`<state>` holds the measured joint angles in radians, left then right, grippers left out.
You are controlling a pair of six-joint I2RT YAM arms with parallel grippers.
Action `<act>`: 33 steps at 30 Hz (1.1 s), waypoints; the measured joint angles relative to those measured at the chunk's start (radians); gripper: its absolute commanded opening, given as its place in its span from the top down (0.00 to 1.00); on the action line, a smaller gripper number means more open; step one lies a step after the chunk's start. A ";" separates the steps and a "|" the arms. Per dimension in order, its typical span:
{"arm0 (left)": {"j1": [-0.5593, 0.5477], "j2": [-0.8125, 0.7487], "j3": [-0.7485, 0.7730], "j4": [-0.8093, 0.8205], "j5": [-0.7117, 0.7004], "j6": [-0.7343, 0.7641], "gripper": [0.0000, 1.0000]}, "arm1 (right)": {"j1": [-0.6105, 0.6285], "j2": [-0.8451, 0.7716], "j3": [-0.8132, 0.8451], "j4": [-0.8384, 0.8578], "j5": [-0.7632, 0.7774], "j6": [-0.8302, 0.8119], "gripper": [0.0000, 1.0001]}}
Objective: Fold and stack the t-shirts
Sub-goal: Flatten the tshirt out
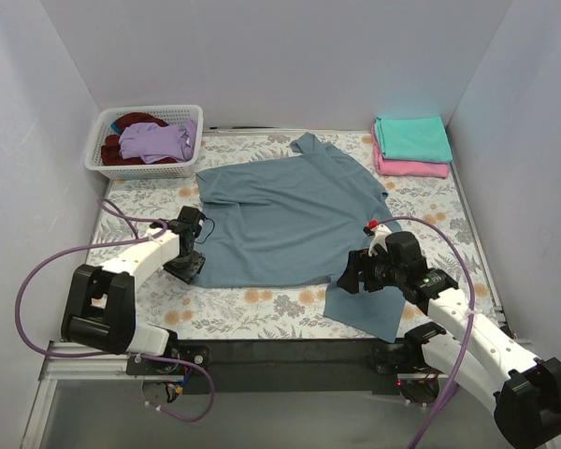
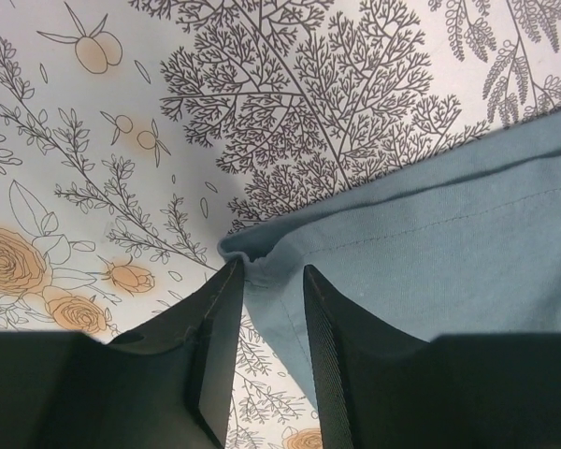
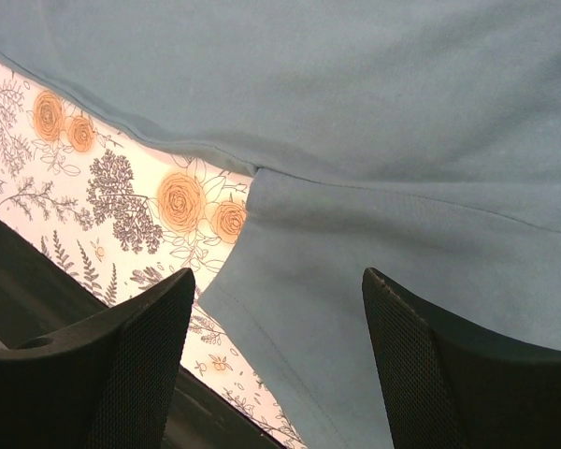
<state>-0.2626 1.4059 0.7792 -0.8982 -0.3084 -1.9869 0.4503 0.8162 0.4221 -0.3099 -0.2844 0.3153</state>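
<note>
At the back left, one white lattice basket [image 1: 101, 157] holding a lilac t-shirt [image 1: 159, 140] over a dark red t-shirt [image 1: 122, 155]. In front of it, on the flowered surface [image 1: 243, 313], one left end effector [image 2: 271, 267] at the near left corner of the single slate blue-grey t-shirt [image 1: 280, 210], its two fingers [image 2: 220, 346] narrowed to either side of the puckered hem corner; clamped on it or not, cannot tell. Spread flat across the middle of the surface, that one large shirt, collar toward the right, one sleeve reaching toward the near edge. Over that sleeve, one right end effector [image 3: 279, 276], released, two fingers wide apart and grasping nothing. At the back right corner, one stack of two folded shirts: teal t-shirt [image 1: 413, 137] lying on pink t-shirt [image 1: 411, 168], well apart from both end effectors.
</note>
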 measured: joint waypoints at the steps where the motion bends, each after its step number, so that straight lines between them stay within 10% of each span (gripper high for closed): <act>1: 0.000 0.003 0.000 0.000 0.000 0.000 0.71 | 0.000 0.000 -0.002 0.000 0.000 0.000 0.21; 18: 0.000 0.020 0.006 -0.011 -0.003 -0.003 1.00 | 0.000 0.002 -0.009 0.000 -0.003 0.000 0.21; 33: 0.000 -0.092 0.053 -0.056 -0.028 0.038 1.00 | -0.003 0.003 0.020 -0.070 0.164 0.002 0.21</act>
<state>-0.2626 1.3136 0.8318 -0.9539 -0.3367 -1.9491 0.4473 0.8196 0.4419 -0.3801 -0.1207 0.3168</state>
